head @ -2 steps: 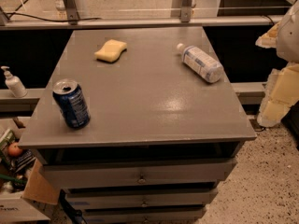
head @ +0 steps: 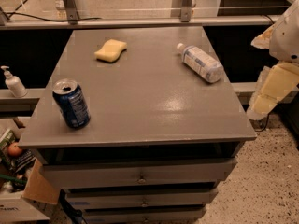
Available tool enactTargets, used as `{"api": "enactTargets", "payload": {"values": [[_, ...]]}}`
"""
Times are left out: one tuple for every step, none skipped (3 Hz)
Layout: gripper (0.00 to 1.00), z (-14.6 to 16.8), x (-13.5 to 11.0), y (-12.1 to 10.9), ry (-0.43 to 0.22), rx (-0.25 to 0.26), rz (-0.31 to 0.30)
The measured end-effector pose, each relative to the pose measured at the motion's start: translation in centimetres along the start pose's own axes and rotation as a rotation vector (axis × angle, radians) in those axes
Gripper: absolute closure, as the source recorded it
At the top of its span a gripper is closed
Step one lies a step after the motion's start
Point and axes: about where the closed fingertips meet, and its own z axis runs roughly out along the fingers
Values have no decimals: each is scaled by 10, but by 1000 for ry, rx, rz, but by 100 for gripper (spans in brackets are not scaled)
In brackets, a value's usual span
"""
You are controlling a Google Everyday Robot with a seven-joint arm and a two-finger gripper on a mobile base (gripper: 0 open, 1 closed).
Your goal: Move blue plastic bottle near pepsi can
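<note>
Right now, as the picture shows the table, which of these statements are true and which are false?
1. The blue plastic bottle lies on its side. True.
2. The pepsi can lies on its side. False: it stands upright near the front left corner of the table.
3. The bottle touches the can. False: they are far apart, the bottle at the back right.
4. A yellow sponge lies on the tabletop towards the back. True.
5. The gripper holds the bottle. False: it hangs beside the table's right edge, apart from the bottle.
</note>
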Motion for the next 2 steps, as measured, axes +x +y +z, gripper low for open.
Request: {"api": "enactTargets", "payload": {"values": [[0, 25, 0, -31, -98, 4, 80], [0, 50, -1, -63, -199, 17, 162]]}}
